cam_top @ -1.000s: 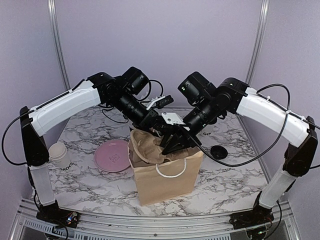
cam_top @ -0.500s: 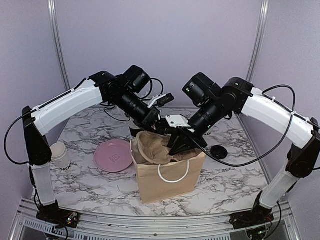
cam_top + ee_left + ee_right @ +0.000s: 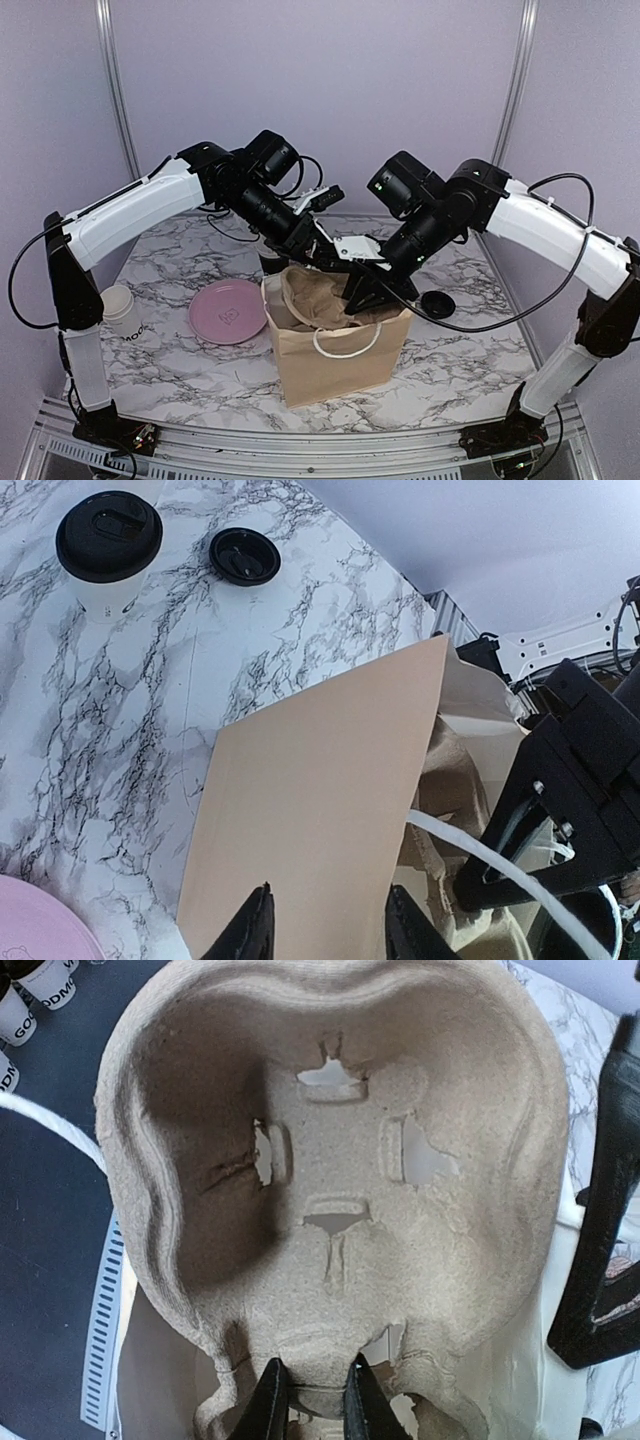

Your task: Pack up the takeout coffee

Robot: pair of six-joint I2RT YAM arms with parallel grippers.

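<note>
The takeout coffee [image 3: 108, 542], a white cup with a black lid, stands on the marble behind the bag, to the right; the top view hides it behind the arms. A brown paper bag [image 3: 335, 352] stands upright at the table's middle. A pulp cup carrier [image 3: 340, 1160] tilts in its mouth, also seen from above as the carrier [image 3: 312, 295]. My right gripper [image 3: 313, 1385] is shut on the carrier's middle bridge, and the right gripper [image 3: 368, 290] hangs over the bag's right rim. My left gripper [image 3: 330, 928] is open just above the bag's flat wall [image 3: 320, 780], empty, at the back rim [image 3: 318, 248].
A loose black lid [image 3: 244, 556] lies beside the coffee and right of the bag [image 3: 437, 303]. A pink plate [image 3: 228, 311] lies left of the bag. A lidless white lettered cup [image 3: 120, 310] stands at the far left. A white bag handle [image 3: 345, 345] hangs in front.
My left jaws have spread apart and let go of the bag's rim. My right gripper has sunk lower and rightward, carrying the carrier deeper into the bag.
</note>
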